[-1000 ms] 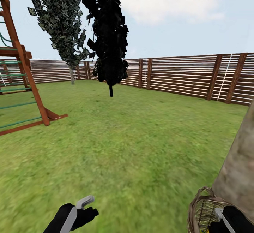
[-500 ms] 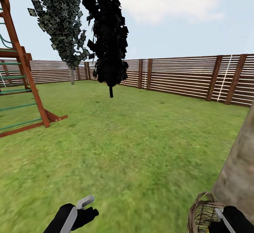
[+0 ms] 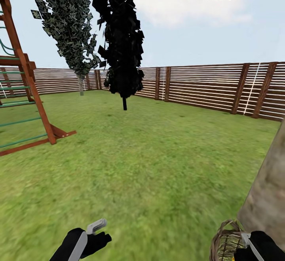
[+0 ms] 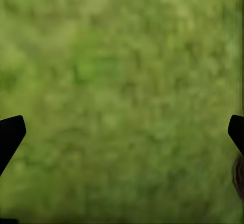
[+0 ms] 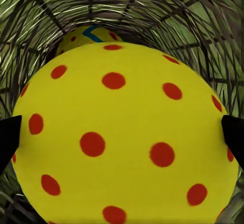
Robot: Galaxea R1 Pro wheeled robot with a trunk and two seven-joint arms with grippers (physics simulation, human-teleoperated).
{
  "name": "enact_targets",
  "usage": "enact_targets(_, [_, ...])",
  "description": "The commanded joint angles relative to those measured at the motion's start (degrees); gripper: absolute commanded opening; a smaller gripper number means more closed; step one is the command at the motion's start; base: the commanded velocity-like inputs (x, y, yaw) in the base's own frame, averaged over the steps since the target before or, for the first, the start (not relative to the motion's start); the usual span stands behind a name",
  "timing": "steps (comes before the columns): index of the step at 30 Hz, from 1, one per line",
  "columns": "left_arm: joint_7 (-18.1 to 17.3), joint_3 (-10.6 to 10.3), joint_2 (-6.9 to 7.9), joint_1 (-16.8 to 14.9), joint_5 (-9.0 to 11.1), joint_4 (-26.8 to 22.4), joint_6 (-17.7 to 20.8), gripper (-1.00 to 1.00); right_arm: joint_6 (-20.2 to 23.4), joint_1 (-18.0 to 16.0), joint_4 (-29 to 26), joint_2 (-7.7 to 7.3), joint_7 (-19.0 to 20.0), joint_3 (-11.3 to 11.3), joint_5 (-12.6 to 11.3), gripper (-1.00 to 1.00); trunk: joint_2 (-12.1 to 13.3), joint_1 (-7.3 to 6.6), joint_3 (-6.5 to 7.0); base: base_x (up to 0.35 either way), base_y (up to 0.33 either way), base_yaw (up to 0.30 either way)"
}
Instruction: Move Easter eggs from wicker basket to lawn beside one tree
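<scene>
A big yellow Easter egg (image 5: 122, 137) with red dots sits between the spread fingertips (image 5: 9, 137) of my right gripper (image 5: 122, 132), which is open, down inside the wicker basket (image 5: 203, 25). A second egg (image 5: 89, 34), showing a blue zigzag, lies behind the first. In the head view the basket (image 3: 222, 240) stands on the lawn (image 3: 158, 162) right at the foot of the pale mottled tree trunk (image 3: 266, 197), and my right gripper (image 3: 244, 244) reaches into it. My left gripper (image 3: 99, 231) hangs open over bare grass (image 4: 122, 81).
A wooden climbing frame (image 3: 23, 95) stands at the left. Two narrow dark trees (image 3: 122, 39) rise further back. A slatted wooden fence (image 3: 206, 87) closes off the far side of the garden.
The whole head view has shifted slightly, so the camera moved. The basket sits a little lower in the picture. Both grippers keep their places.
</scene>
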Motion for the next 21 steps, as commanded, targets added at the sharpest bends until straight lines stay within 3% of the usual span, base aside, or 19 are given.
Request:
enact_targets(1, [0.48, 0.17, -0.05, -0.02, 0.6, -0.09, 0.3, 1.0, 0.26, -0.03, -0.08, 0.02, 0.36, -0.25, 0.38, -1.0, 0.39, -0.24, 0.12, 0.0, 0.0, 0.0])
enact_targets(21, [0.48, 0.17, -0.09, -0.02, 0.6, -0.09, 0.3, 1.0, 0.23, -0.02, -0.07, 0.02, 0.29, -0.29, 0.38, -1.0, 8.41, -4.63, 3.71, 0.0, 0.0, 0.0])
